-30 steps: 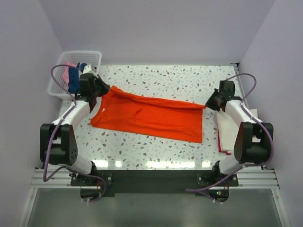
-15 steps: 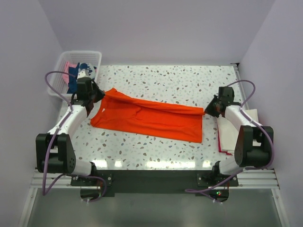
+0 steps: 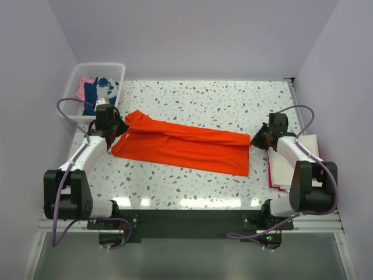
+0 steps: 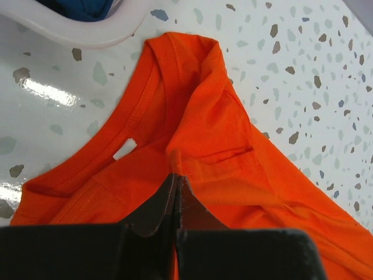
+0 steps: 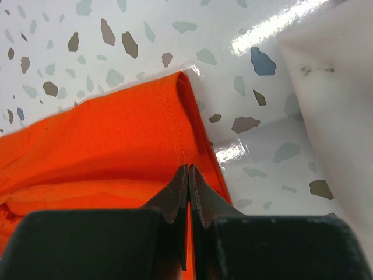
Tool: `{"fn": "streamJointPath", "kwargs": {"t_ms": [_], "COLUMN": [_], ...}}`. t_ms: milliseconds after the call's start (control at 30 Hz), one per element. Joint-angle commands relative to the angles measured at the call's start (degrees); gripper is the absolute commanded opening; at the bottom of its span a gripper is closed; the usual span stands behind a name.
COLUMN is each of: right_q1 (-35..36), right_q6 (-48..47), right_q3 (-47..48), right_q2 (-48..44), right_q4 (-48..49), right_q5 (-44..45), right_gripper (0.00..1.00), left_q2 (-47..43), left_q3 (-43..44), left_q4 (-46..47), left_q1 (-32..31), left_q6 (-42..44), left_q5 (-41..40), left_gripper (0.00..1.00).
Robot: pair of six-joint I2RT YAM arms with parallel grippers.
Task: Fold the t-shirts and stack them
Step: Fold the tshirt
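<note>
There's the orange t-shirt [image 3: 183, 144] stretched long across the speckled table [image 3: 233, 99], collar end toward the white mesh basket [image 3: 119, 70] | left gripper [image 4: 176, 182]: jaws clenched on a cloth fold just below the collar | right gripper [image 5: 188, 175]: jaws pinched tight on the hem corner, right beside the folded cream-white t-shirt [image 3: 282, 160]

The left arm [image 3: 86, 154] and right arm [image 3: 293, 149] show white links, black joints, looping lilac cables [image 3: 57, 107].
</note>
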Motion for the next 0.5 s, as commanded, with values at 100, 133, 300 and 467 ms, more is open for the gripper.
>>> {"fn": "streamJointPath", "kwargs": {"t_ms": [100, 133, 300, 467], "right_q1": [0.0, -0.1, -0.1, -0.1], "right_q6": [1.5, 1.6, 1.4, 1.3], "right_q3": [-2.7, -2.9, -3.3, -4.2], "right_q2": [-2.4, -2.6, -3.1, -3.0], "right_q4": [3.7, 3.5, 3.5, 3.9], "right_q5": [-2.2, -2.3, -2.3, -2.2], "right_gripper": [0.00, 0.00, 0.00, 0.00], "left_q2": [-2.8, -3.0, -3.5, -4.2], "left_q3": [-2.6, -3.0, -4.1, -5.3], "left_q4": [-0.3, -0.4, -0.5, -0.4], "left_q1": [2.4, 2.5, 3.0, 3.1], "left_q6": [-2.5, -2.6, -2.9, -3.4], "left_q5": [-1.2, -1.2, -1.6, -1.5], "left_gripper": [0.00, 0.00, 0.00, 0.00]}}
